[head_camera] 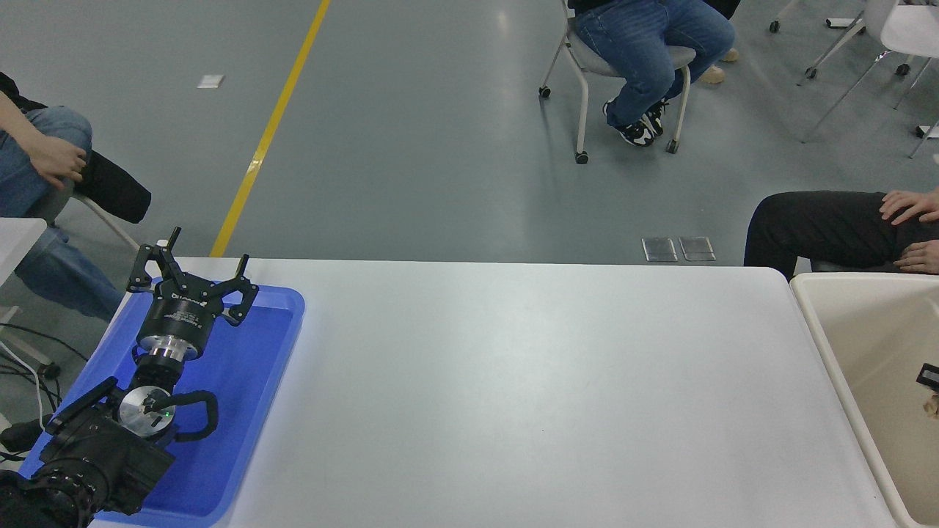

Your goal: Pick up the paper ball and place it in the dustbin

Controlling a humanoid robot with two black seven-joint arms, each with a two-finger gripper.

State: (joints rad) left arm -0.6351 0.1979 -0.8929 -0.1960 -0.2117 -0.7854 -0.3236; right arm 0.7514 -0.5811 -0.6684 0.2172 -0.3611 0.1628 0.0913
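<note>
The cream-beige dustbin (816,328) stands at the table's right end, cut off by the picture's edge. A small black part of my right gripper (930,376) shows at the right edge over the inside of the dustbin. Just below it is a tan sliver that looks like the paper ball (933,405); most of it is out of view. I cannot tell how the gripper stands to it. My left gripper (209,249) is open and empty, parked at the lower left over a blue tray.
The shallow blue tray (279,323) lies at the table's left end under the left arm. A person's legs and hands (906,205) are just behind the dustbin. Other people sit at the far left and top.
</note>
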